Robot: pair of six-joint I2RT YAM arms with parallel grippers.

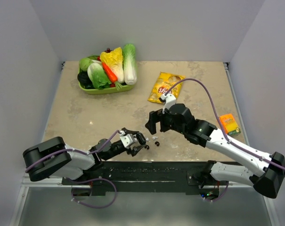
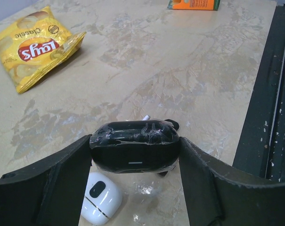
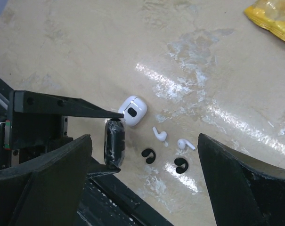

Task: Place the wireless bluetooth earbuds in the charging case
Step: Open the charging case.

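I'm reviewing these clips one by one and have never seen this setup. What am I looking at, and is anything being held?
Two robot arms are bolted at a table's near edge. The overhead picture looks down on both; the other two come from cameras on each wrist. The left claw grips a black charging case between its fingers. The right claw hangs wide open and empty above two white earbuds and two dark earbuds lying loose on the table. A white case sits beside them. Farther off are a chip bag, an orange box and a tray of toy vegetables.
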